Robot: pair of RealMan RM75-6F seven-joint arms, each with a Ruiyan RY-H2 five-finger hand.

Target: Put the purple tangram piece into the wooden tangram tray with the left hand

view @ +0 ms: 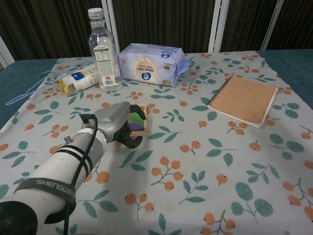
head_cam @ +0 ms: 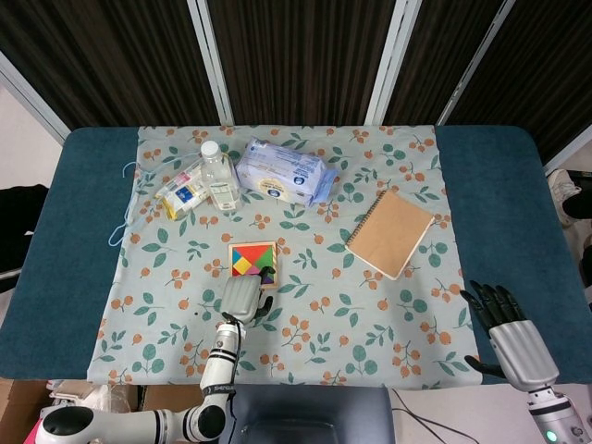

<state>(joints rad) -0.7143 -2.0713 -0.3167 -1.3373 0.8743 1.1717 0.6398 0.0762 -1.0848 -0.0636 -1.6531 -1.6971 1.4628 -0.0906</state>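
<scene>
The wooden tangram tray [head_cam: 252, 245] lies on the floral cloth, left of centre, filled with coloured pieces. The purple piece [head_cam: 265, 274] sits at the tray's near right corner, and it shows just past the fingers in the chest view [view: 135, 126]. My left hand [head_cam: 243, 298] hovers just in front of the tray with fingers loosely curved down and nothing in them. In the chest view this hand [view: 116, 123] hides the left part of the tray [view: 145, 120]. My right hand [head_cam: 511, 338] hovers at the near right table edge, fingers spread.
A clear bottle [head_cam: 219, 176] stands at the back left beside a yellow-white packet [head_cam: 182, 192]. A blue pack of wipes [head_cam: 282, 172] lies behind the tray. A brown spiral notebook [head_cam: 389, 233] lies to the right. The cloth covers the blue table [head_cam: 499, 213].
</scene>
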